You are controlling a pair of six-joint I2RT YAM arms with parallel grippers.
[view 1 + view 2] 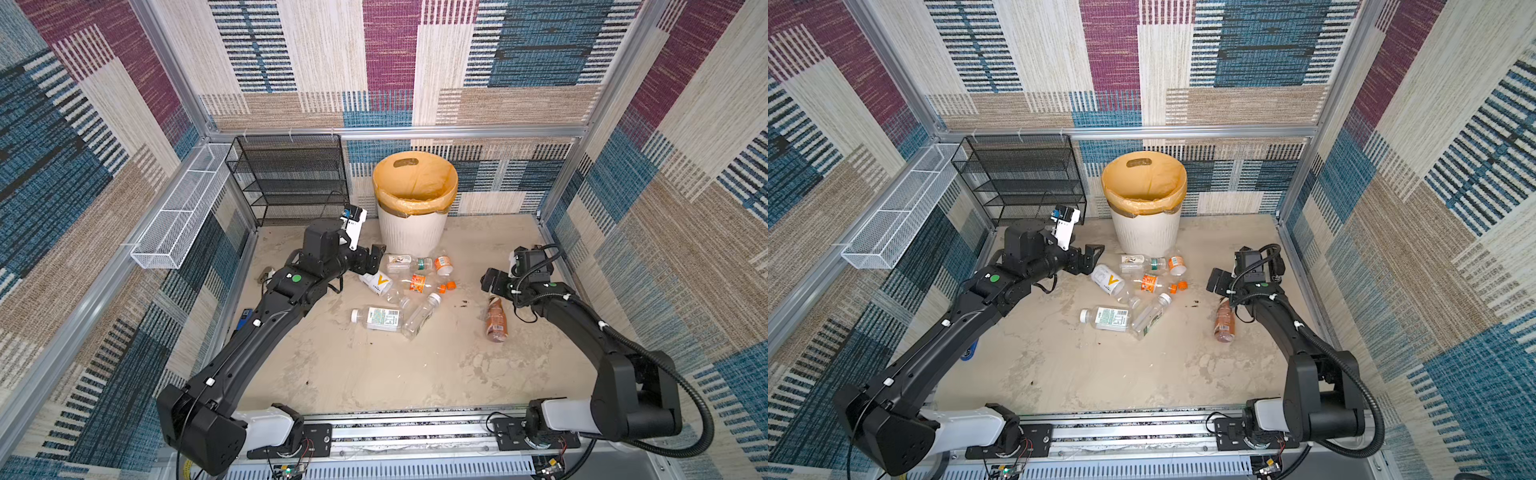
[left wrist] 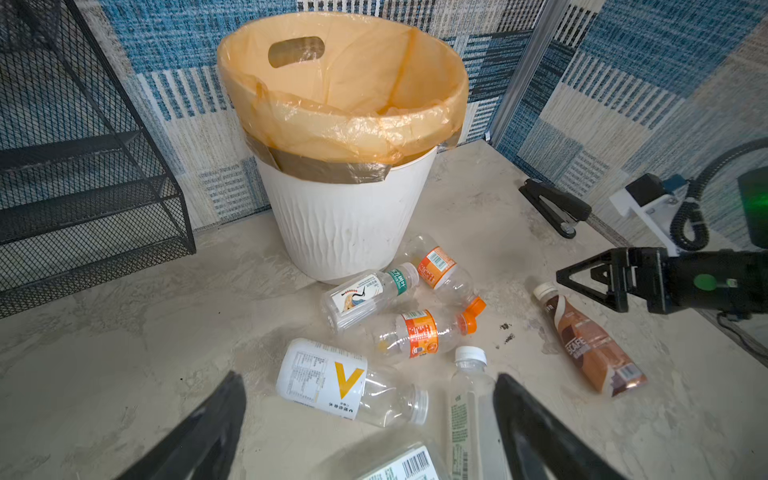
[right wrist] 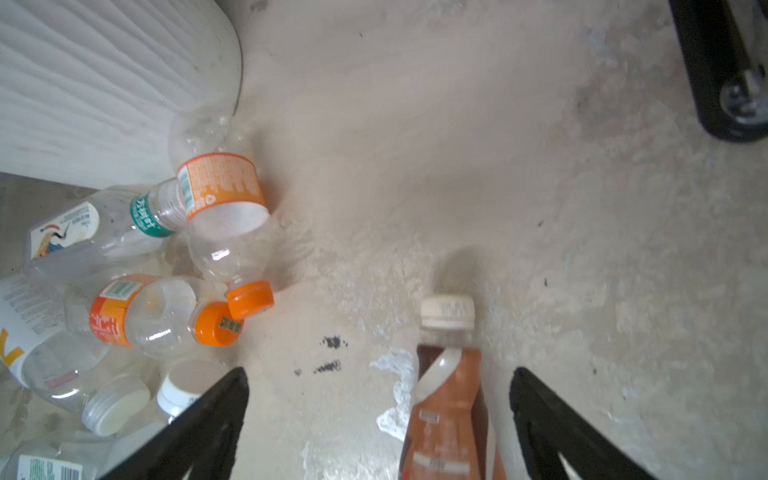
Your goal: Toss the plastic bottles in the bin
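Nearest on the table point(image 1: 353, 374), a white-capped bottle point(image 1: 376, 318) lies on its side against a slim clear bottle point(image 1: 420, 314). Well to their right lies the brown Nescafe bottle point(image 1: 496, 321), its cap pointing far. The right gripper point(image 3: 380, 376) hangs over that cap end, jaws wide apart on either side of the neck, clamped on nothing. At the left edge a blue stapler point(image 1: 971, 352) is partly hidden under the left arm. Farther in, a V-marked bottle point(image 1: 379, 284), an orange-labelled bottle point(image 1: 417, 284), a second orange-labelled bottle point(image 1: 443, 263) and a crane-picture bottle point(image 1: 401, 261) lie heaped at the foot of the bin point(image 1: 411, 235). The left gripper point(image 2: 370, 376) sits at the heap's left side, above the V-marked bottle, its jaws spread and empty. A black stapler point(image 2: 555, 205) lies by the right wall. The bin stands upright against the far wall, lined with an orange bag, with a black mesh rack point(image 1: 291, 183) to its left and a white wire tray point(image 1: 178, 220) on the left wall.
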